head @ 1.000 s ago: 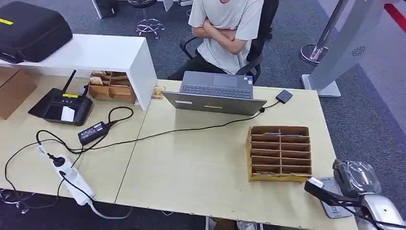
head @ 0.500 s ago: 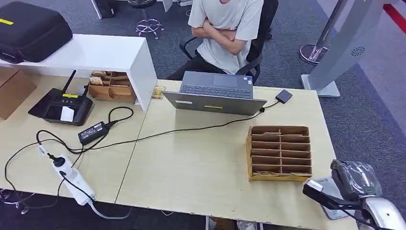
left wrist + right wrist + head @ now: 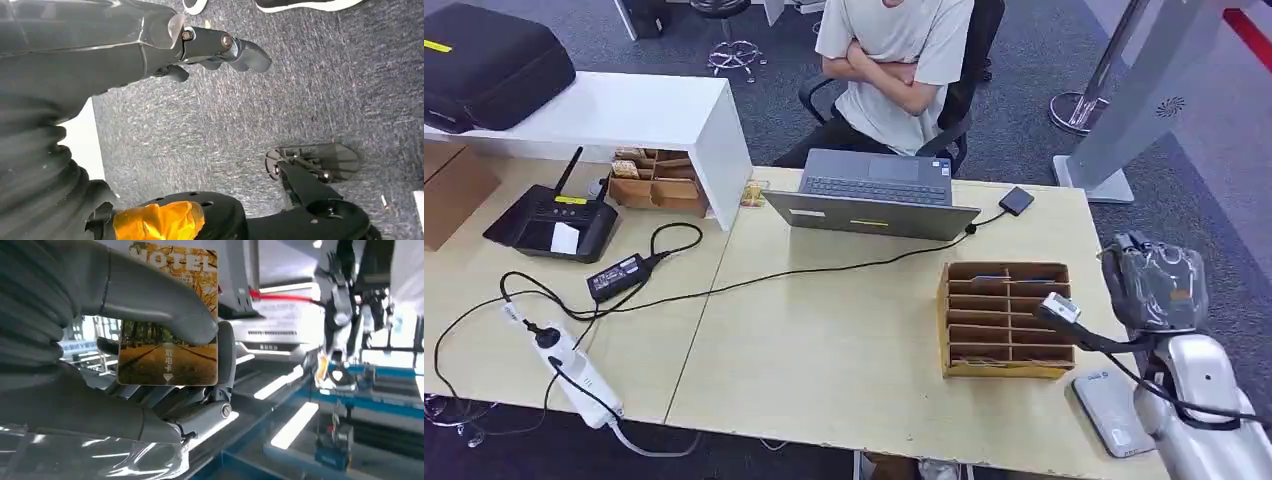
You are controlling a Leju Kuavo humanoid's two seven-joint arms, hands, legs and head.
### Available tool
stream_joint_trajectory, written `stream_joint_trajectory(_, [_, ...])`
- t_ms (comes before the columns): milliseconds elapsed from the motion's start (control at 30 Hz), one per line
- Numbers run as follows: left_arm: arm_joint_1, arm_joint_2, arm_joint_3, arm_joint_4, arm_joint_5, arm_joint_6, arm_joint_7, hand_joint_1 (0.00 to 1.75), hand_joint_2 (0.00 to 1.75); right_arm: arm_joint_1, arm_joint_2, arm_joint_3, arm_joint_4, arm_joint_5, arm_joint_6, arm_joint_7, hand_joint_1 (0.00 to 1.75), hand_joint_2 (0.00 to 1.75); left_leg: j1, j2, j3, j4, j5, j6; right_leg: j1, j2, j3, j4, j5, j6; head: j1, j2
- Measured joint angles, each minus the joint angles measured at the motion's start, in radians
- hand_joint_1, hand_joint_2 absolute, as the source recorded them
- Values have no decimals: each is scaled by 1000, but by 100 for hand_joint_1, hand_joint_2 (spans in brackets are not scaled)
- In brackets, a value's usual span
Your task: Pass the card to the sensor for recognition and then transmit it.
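Observation:
My right hand (image 3: 1159, 285), in a clear plastic cover, is raised off the table's right edge, beside the cardboard card organizer (image 3: 1007, 318). In the right wrist view, thumb and fingers (image 3: 165, 315) pinch an orange hotel card (image 3: 169, 342) printed with a tree-lined road. The white card sensor (image 3: 1112, 411) lies flat on the front right corner of the table, below and in front of that hand. My left hand (image 3: 220, 47) hangs over grey carpet and holds nothing.
A person sits with arms crossed behind an opened laptop (image 3: 874, 195). A cable runs from the laptop across the table (image 3: 824, 350) to a power strip (image 3: 574, 372). A controller (image 3: 554, 222) and a white shelf (image 3: 614, 115) stand at the left.
My right hand has lifted from low at the table's front right corner to beside the organizer. The white sensor it partly covered now lies in full sight.

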Motion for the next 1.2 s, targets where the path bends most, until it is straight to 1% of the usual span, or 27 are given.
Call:
stream_joint_trajectory(133, [-1, 0, -15, 0, -30, -6, 2, 0, 175, -143, 45, 38, 50, 22, -19, -11, 175, 175, 0, 1, 0, 0, 1, 0, 0, 1, -1, 1, 1, -1, -1, 0])
stream_joint_trajectory(300, [-7, 1, -33, 0, -58, -15, 4, 0, 175, -333, 100, 127, 152, 63, -5, -7, 175, 175, 0, 0, -1, 0, 2, -1, 0, 0, -2, 1, 1, -1, -1, 0])
stream_joint_trajectory(433, [-12, 1, -47, 0, -83, -23, 14, 0, 175, -455, 149, 204, 247, 107, 23, 16, 175, 175, 0, 0, -2, 0, 2, -1, 0, 0, -2, 2, 1, -1, -1, 0])
stream_joint_trajectory(633, [-22, 2, -74, 0, -119, -40, 23, 0, 175, -636, 239, 308, 431, 169, 53, 53, 175, 175, 0, -1, -2, 0, 3, -2, 0, -1, -4, 3, 2, -2, 0, 0])
stream_joint_trajectory(700, [-26, 2, -88, 0, -141, -34, -7, 0, 175, -685, 270, 337, 496, 193, 63, 67, 175, 175, 0, -1, -3, 0, 3, -2, 0, -1, -4, 3, 2, -2, 0, 0])
stream_joint_trajectory(800, [-42, -1, -116, 0, -158, -10, -81, 0, 175, -758, 310, 379, 589, 219, 71, 79, 175, 175, 0, -2, -3, 0, 4, -3, 0, -1, -4, 3, 2, -2, 0, 0])
stream_joint_trajectory(833, [-48, -3, -119, 0, -156, -6, -95, 0, 175, -772, 319, 389, 610, 224, 75, 80, 175, 175, 0, -2, -3, 0, 4, -3, 0, -1, -4, 3, 2, -2, 0, 0])
stream_joint_trajectory(900, [-61, -6, -129, 0, -151, 1, -158, 0, 175, -801, 341, 414, 660, 230, 80, 83, 175, 175, 0, -1, -3, 0, 4, -3, 0, -1, -4, 3, 2, -2, 0, 0])
stream_joint_trajectory(933, [-65, -7, -133, 0, -151, 2, -177, 0, 175, -809, 347, 421, 673, 230, 82, 84, 175, 175, 0, -1, -3, 1, 4, -2, 0, -1, -4, 3, 2, -2, 0, 0])
stream_joint_trajectory(1033, [-76, -12, -140, 0, -143, -5, -168, 0, 175, -822, 369, 440, 712, 233, 85, 84, 175, 175, 0, -2, -3, 1, 4, -2, 0, -1, -4, 3, 2, -2, 0, 0])
stream_joint_trajectory(1067, [-77, -13, -140, 0, -139, -7, -165, 0, 175, -824, 374, 446, 720, 234, 88, 84, 0, 175, 0, -2, -3, 1, 4, -2, 0, -1, -4, 3, 2, -2, 0, 0])
stream_joint_trajectory(1200, [-77, -14, -140, 0, -127, -36, -155, 0, 175, -829, 387, 458, 742, 234, 95, 84, 0, 175, 0, -2, -4, 1, 4, -2, 0, -1, -5, 3, 2, -2, 0, 0])
